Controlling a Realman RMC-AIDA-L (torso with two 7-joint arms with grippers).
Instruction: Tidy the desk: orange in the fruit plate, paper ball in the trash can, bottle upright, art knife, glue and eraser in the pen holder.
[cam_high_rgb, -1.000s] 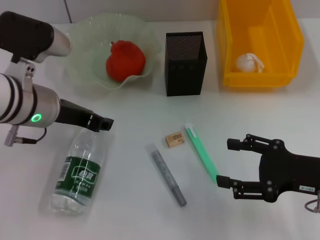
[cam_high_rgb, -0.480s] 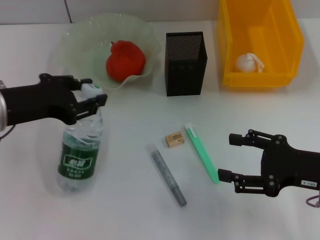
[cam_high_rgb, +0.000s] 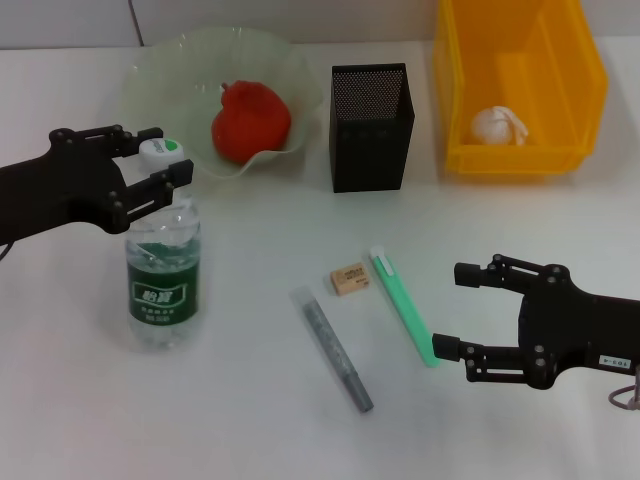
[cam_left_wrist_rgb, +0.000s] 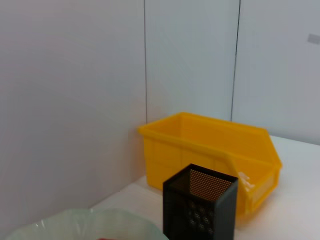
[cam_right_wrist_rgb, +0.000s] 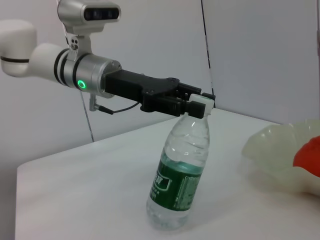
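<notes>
Bottle (cam_high_rgb: 163, 278), lying flat a second ago, now nearly upright on the worktop; left gripper (cam_high_rgb: 160, 163), clamped at its cap, has risen. Right gripper (cam_high_rgb: 462, 310) shifted only marginally.

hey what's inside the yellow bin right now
A crumpled white paper ball lies on the floor of the yellow bin. The rest of the visible floor is bare; the strip behind its front wall is hidden.
</notes>
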